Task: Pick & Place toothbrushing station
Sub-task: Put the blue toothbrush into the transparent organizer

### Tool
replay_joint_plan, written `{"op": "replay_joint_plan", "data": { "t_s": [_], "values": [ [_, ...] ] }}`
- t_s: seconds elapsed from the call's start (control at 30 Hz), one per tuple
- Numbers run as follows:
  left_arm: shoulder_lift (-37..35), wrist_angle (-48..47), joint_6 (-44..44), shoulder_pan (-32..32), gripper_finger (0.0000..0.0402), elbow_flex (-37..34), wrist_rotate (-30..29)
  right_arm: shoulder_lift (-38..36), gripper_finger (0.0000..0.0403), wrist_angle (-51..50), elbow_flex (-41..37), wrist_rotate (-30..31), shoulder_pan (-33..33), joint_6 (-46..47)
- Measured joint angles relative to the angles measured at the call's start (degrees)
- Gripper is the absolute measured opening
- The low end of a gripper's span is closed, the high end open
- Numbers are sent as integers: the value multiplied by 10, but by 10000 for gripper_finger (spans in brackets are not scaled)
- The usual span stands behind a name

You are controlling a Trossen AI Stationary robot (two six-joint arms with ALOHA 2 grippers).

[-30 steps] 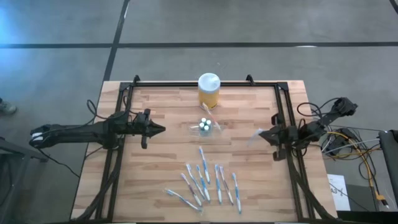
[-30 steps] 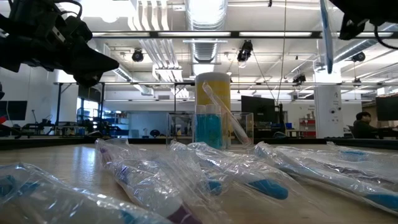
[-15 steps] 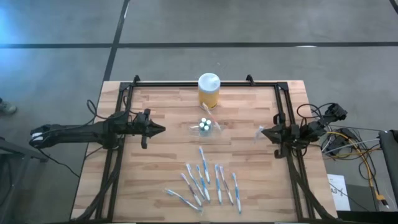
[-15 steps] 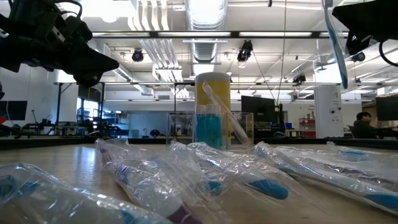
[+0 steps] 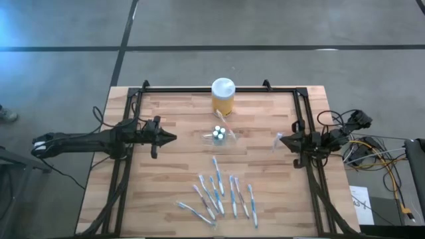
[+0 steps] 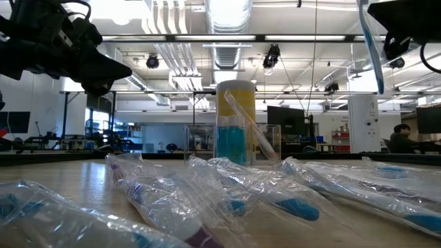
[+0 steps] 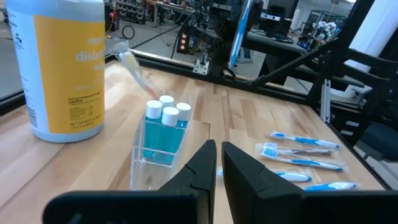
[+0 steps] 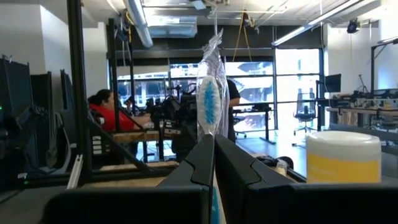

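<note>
A clear plastic holder (image 5: 219, 135) stands mid-table with white-capped round pieces (image 7: 166, 111) in it. One wrapped toothbrush (image 7: 134, 64) leans out of its far end. Several blue-and-white wrapped toothbrushes (image 5: 219, 196) lie flat nearer the front edge. My right gripper (image 5: 284, 141) hovers at the table's right side, shut on one wrapped toothbrush (image 8: 208, 102). My left gripper (image 5: 171, 138) hangs level to the left of the holder, shut and holding nothing. My right gripper pinches the wrapped toothbrush's shaft (image 8: 210, 138) between its two fingers. The fingers point toward the table's middle, tipped a little upward, and lie across the brush. The brush (image 6: 369, 48) stands nearly upright, its head just above the fingers, lifted clear of the table.
A yellow jar with a white lid (image 5: 223, 97) stands just behind the holder near the far edge. A black frame (image 5: 302, 126) runs along the table's sides. People sit at desks in the room beyond (image 8: 106, 109).
My right gripper has sunk a little and drawn slightly back toward the table's right edge with the toothbrush. The brush stays held and near upright.
</note>
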Motion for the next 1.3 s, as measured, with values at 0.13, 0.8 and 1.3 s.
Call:
{"op": "replay_joint_plan", "data": {
  "t_s": [0.13, 0.8, 1.3],
  "values": [
    [0, 0, 0, 0, 30, 0, 0, 28, 8, 39, 0, -1, 0, -4],
    [0, 0, -1, 0, 30, 0, 0, 314, 8, 165, 173, -13, -36, -94],
    [0, 0, -1, 0, 30, 0, 2, 511, 8, 254, 302, -137, -138, -135]
  ]
}}
